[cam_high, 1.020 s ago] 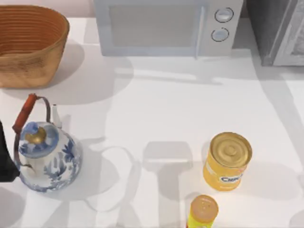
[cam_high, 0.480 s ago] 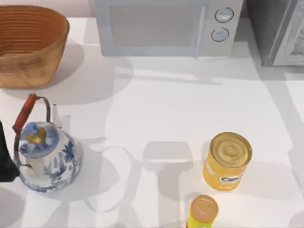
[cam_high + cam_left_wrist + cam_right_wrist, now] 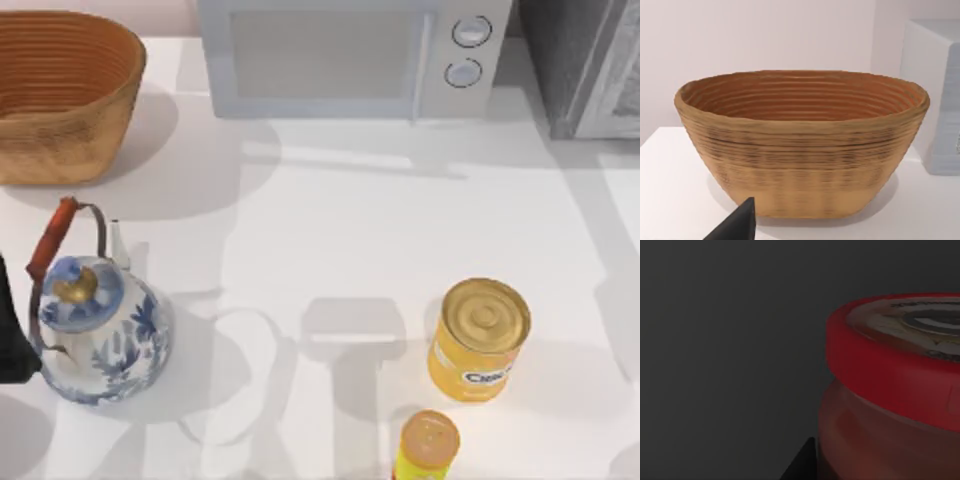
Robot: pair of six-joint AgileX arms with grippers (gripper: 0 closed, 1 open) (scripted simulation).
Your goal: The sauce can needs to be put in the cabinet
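Red-rimmed slim sauce can (image 3: pixel 890 390) sits right up against the right wrist camera with dark grey behind, probably inside the speckled grey cabinet (image 3: pixel 585 65). Can't tell if the right pincer grips it. Releasing tilted, it'd likely topple.

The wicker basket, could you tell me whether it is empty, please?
Empty as far as visible: the left wrist view shows the basket's bare ribbed inner wall; its floor is hidden.

left arm (image 3: pixel 12 335): parked, counter's left edge | right gripper: against the sauce can (image 3: pixel 890 390), one dark finger (image 3: pixel 802 462) beside it
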